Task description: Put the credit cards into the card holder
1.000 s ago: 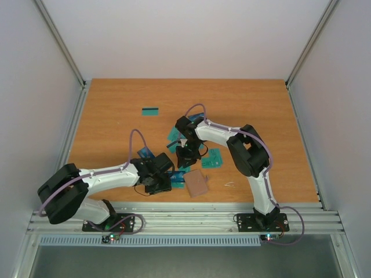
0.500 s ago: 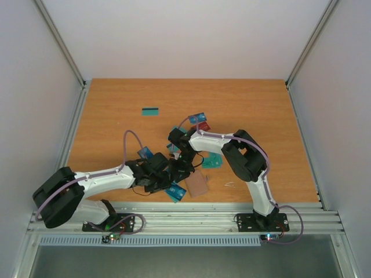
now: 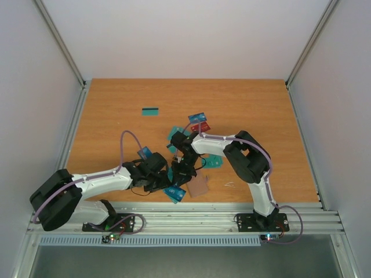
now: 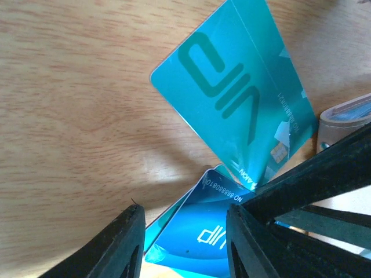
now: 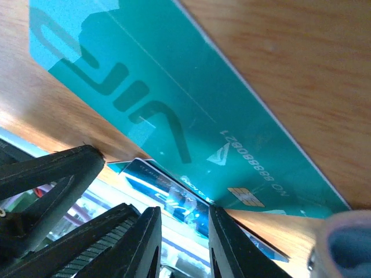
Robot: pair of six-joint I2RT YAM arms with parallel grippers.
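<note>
Teal and blue plastic: the thin rectangular credit cards (image 3: 214,161) lie scattered over the middle of the wooden table (image 3: 116,133), none yet in the flat tan rectangular card holder (image 3: 199,186), which rests near the front edge just right of both arms.

The left gripper (image 4: 184,217) and the right gripper (image 5: 182,211) crowd one spot, just left of the card holder. The left one's jaws stand partly apart astride a glossy blue card (image 4: 200,243); the right one's sit closer together over the same card. From these tight, blurred wrist views I cannot tell whether either one actually pinches it.

A large teal card marked VIP (image 4: 232,98) lies flat beside them, overlapping the blue card's corner.

To do this step well, I'd say one gripper should hold the blue card by a short edge, tilted, while the other steadies the card holder so its slot doesn't slide away. Feed it in slowly, corner first, and mind the fingers don't collide in such close quarters.
</note>
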